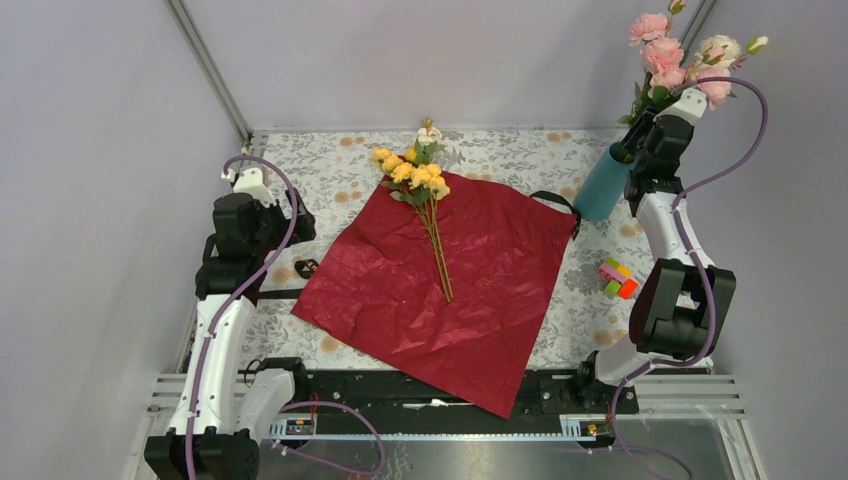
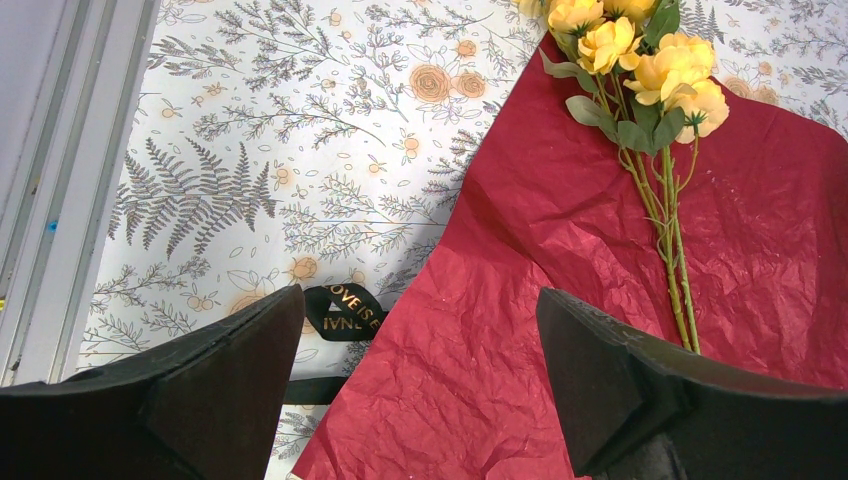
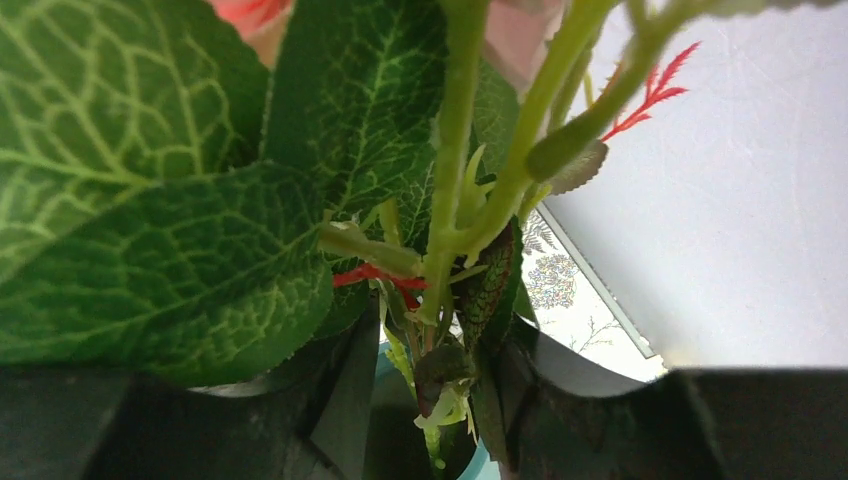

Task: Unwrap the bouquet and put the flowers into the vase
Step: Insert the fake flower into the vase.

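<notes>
The yellow rose-like flowers (image 1: 430, 200) are laid stems-nearward on the spread maroon crinkled paper (image 1: 400, 300), right of the nearer, wide-open left gripper (image 2: 418, 300), while the right gripper (image 3: 435, 400), its state not discernible, is set about the stems of pink flowers (image 1: 665, 55) over the teal-blue cylindrical vase (image 1: 603, 185).

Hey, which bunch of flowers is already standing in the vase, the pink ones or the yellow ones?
The pink and cream bunch: its stems go down into the teal vase. The yellow bunch lies flat on the red paper.
</notes>
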`<action>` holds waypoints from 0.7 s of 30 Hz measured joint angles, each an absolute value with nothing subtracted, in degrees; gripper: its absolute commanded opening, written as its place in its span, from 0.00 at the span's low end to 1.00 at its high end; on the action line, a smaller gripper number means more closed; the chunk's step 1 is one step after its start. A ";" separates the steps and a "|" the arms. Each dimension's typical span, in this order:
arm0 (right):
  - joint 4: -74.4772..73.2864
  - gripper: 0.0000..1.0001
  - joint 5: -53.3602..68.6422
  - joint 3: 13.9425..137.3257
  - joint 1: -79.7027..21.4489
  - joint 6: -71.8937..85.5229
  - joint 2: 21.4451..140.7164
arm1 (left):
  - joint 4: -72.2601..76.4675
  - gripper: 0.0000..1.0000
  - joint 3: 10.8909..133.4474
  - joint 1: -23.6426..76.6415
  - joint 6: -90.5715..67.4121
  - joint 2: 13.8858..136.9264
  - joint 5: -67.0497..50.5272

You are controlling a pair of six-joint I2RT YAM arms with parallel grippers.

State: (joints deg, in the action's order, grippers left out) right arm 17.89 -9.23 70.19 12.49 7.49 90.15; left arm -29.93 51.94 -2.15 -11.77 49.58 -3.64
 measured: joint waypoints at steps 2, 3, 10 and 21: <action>18.28 0.52 -9.04 69.76 12.49 7.51 89.93 | -29.93 0.94 51.92 -2.15 -11.77 49.58 -3.64; 18.35 0.53 -8.97 69.47 12.49 7.53 89.71 | -29.93 0.94 51.92 -2.15 -11.77 49.58 -3.64; 18.41 0.71 -8.93 67.75 12.49 7.66 88.47 | -29.93 0.94 51.92 -2.15 -11.77 49.54 -3.66; 18.37 0.92 -9.61 64.51 12.49 7.92 85.45 | -29.93 0.94 51.90 -2.15 -11.77 49.12 -3.66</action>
State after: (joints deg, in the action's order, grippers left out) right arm 18.37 -9.61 64.51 12.49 7.92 85.45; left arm -29.93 51.90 -2.15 -11.77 49.12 -3.66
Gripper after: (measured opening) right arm 0.885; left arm 0.938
